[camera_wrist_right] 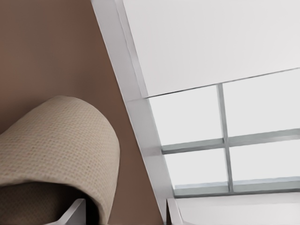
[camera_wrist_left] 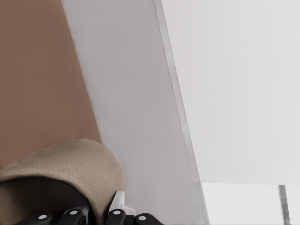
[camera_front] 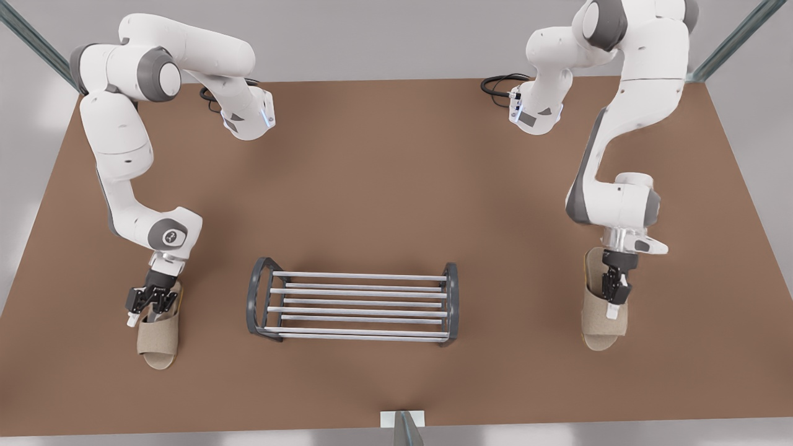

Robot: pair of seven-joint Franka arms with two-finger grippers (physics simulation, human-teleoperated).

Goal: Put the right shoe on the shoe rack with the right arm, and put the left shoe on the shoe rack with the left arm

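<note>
Soft, light beige woven slipper (camera_wrist_right: 61, 140): for pinching at arched strap. Straddled by right hand (camera_front: 150, 306), fingers apart; twin slipper (camera_front: 600, 325) under left hand (camera_front: 614, 296), closure untellable.

A brown tabletop (camera_front: 384, 186) spans most of the front view, with black cables (camera_front: 499, 83) coiled at its far edge toward the upper right, grey-green metal struts (camera_front: 734, 37) slanting in both upper corners, and a small white bracket (camera_front: 403, 419) at bottom centre.
</note>
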